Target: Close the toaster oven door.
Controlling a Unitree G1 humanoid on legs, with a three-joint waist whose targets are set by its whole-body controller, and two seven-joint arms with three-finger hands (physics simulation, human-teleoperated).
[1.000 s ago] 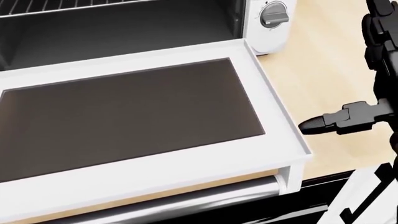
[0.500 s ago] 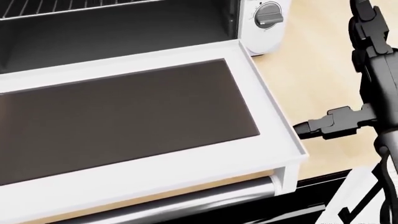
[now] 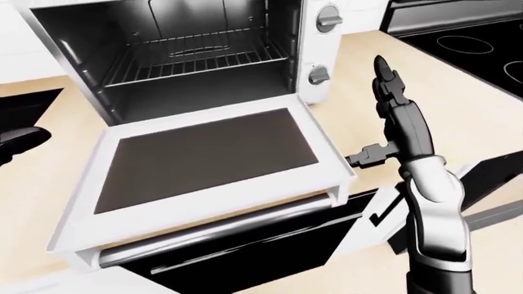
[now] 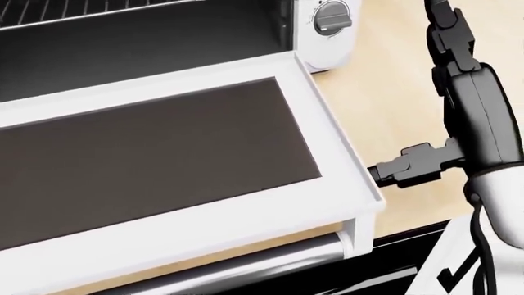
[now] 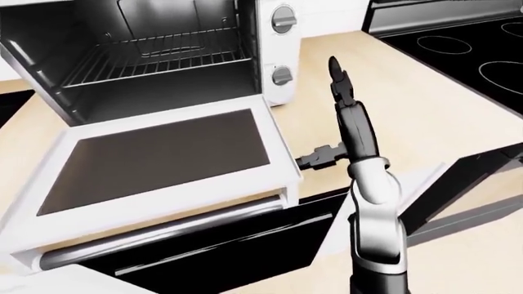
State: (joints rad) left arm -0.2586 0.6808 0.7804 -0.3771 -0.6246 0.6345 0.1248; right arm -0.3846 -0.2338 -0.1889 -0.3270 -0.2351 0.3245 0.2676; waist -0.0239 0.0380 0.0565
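Observation:
The white toaster oven stands on the wooden counter with its door folded down flat, dark glass facing up. The door's metal handle bar runs along its lower edge. My right hand is open just right of the door, fingers pointing up. Its thumb points left and nearly touches the door's right edge near the lower corner. A dark shape at the left edge of the left-eye view is my left hand; its fingers do not show.
A black cooktop lies at the top right. A black oven front sits under the counter's edge below the door. The oven's wire rack and two knobs show.
The head view has shifted, so the oven sits further left: the camera moved. My right hand has come further into view from the right, thumb still beside the door's right edge.

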